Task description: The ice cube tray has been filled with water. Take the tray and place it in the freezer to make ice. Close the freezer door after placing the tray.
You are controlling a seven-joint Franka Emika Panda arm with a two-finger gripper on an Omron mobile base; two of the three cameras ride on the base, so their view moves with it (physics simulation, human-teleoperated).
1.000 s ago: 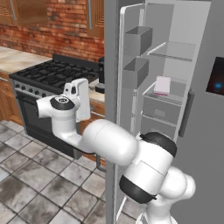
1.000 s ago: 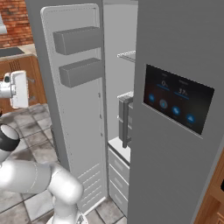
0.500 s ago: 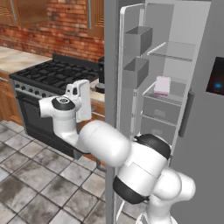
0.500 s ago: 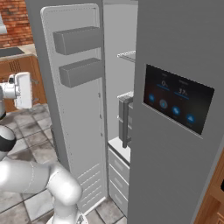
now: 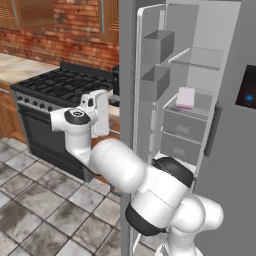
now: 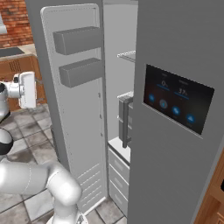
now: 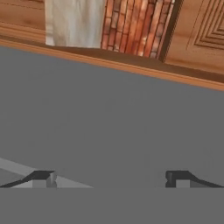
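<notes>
The pale lavender ice cube tray (image 5: 185,98) lies flat on a middle shelf inside the freezer (image 5: 200,75). The freezer door (image 5: 150,105) stands wide open, its inner face with two box bins turned toward the shelves (image 6: 81,113). My white hand (image 5: 99,113) hangs on the outer side of that door, close to its grey panel (image 7: 113,113). In the hand view my gripper (image 7: 111,178) is open, its two dark fingertips (image 7: 43,177) set far apart and facing the flat grey door surface. Nothing sits between them.
A black gas range (image 5: 55,87) stands left of the door, behind my hand, with a brick wall and wood cabinets above. The fridge's other door with the black lit panel (image 6: 177,100) is closed on the right. Grey floor tiles (image 5: 35,200) lie below.
My hand has drifted a little to the right, closer to the outer face of the open door. The door and the tray have not moved.
</notes>
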